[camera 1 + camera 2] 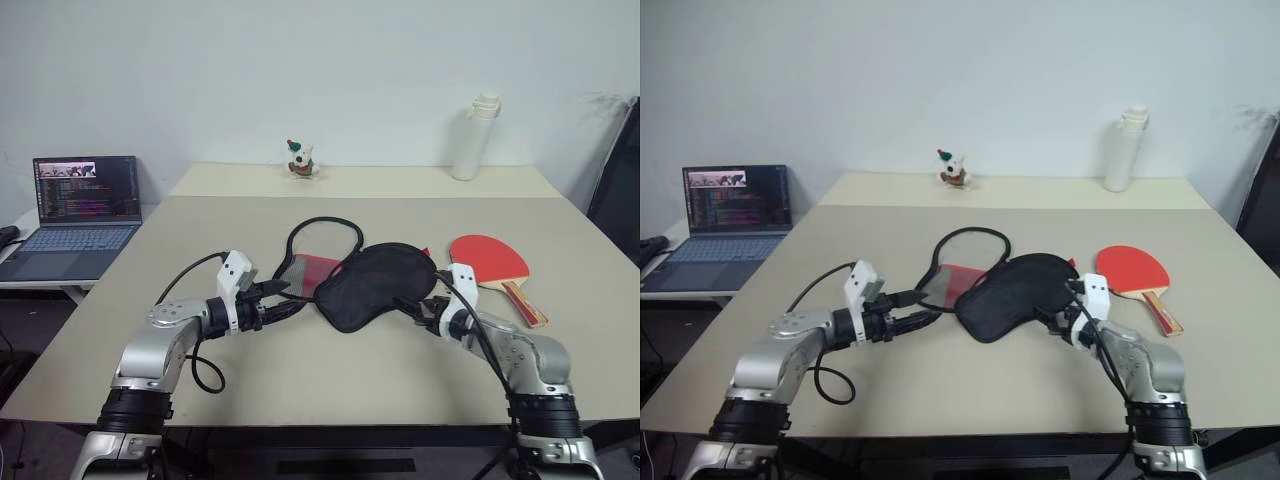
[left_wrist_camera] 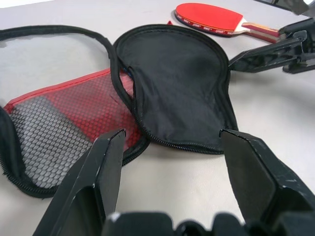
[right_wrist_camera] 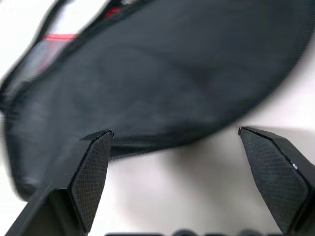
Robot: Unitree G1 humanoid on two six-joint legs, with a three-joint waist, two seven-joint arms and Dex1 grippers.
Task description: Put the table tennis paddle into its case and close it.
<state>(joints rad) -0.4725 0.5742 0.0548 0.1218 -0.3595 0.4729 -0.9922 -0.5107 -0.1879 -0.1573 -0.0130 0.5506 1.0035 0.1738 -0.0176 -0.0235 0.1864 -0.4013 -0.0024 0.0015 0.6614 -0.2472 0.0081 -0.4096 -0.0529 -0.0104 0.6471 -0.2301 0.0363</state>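
Both grippers' fingers (image 2: 106, 162) wide, empty, flanking unzipped case (image 1: 375, 283); paddle (image 1: 492, 262) beside, R.

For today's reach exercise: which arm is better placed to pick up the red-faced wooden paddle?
Right. The red-faced wooden paddle lies just beyond the open right gripper; the open left gripper sits across the black-and-red fabric case.
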